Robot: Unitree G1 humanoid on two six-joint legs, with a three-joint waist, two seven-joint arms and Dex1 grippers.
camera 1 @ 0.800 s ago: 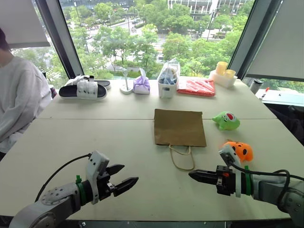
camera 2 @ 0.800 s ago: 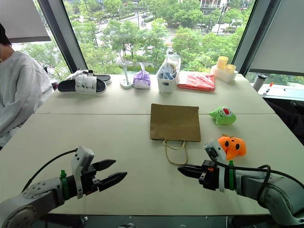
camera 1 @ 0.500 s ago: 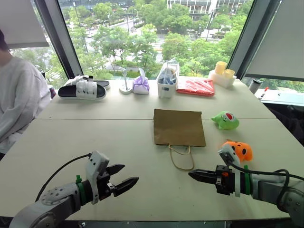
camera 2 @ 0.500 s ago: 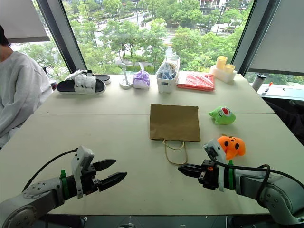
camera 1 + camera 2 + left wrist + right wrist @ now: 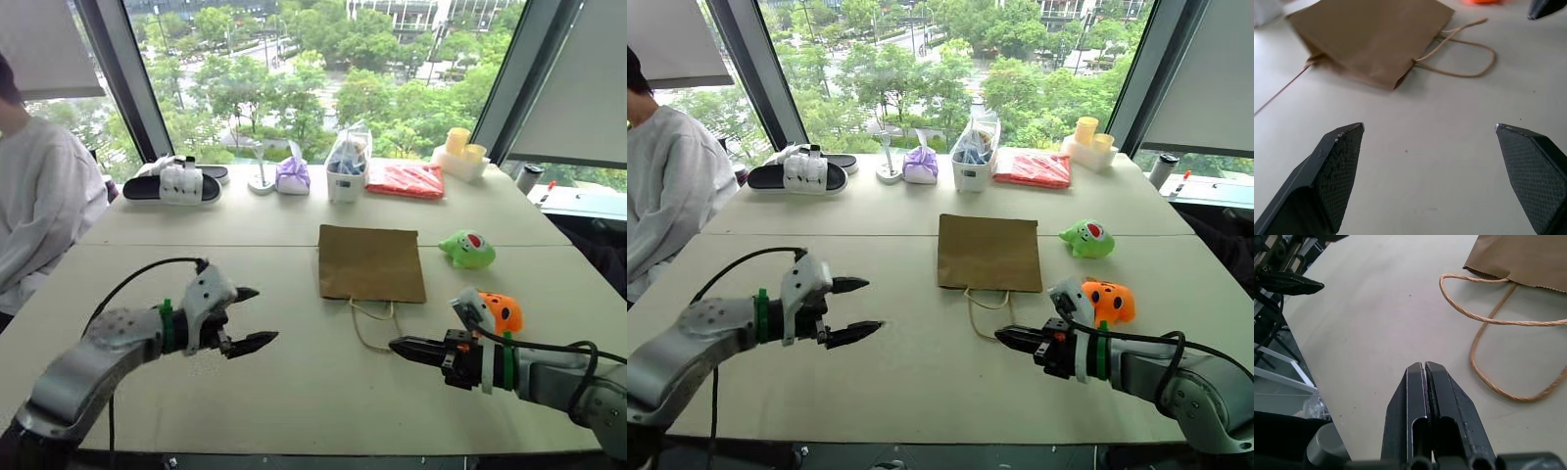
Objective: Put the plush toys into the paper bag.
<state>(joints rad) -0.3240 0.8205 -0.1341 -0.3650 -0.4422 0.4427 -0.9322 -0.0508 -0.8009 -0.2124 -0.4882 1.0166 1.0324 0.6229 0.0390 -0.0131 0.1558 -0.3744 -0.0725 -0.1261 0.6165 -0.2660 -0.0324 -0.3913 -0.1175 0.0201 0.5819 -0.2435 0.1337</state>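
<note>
Broad windows are letting daylight in over a pale tabletop (image 5: pixel 245 392), and along its far edge a row of bystanders is being left alone: a black-and-white slipper (image 5: pixel 171 186), a purple tied pouch (image 5: pixel 292 175), a clear bag of blue items (image 5: pixel 346 162), a red packet (image 5: pixel 405 180). At the left edge a person in a white top (image 5: pixel 39 211) is seated.

Nearer, on the left, the left hand (image 5: pixel 244 318) is being held above bare tabletop with its two black fingers spread wide, nothing between them, aimed toward the centre — judged to be readied for the bag's mouth or handles.

In the middle, the paper bag (image 5: pixel 370 262) is lying flat and closed, twine handles (image 5: pixel 374 323) trailing toward the robot; it is judged that it must be opened before anything goes in.

Just right of the handles, the right hand (image 5: pixel 404 348) is clenched tight on nothing, hovering low.

Further right, both plush toys are waiting outside the bag: the green toy (image 5: pixel 467 249) beside the bag's right edge, the orange toy (image 5: pixel 501 312) nearer, just behind the right wrist. Neither is being touched.
</note>
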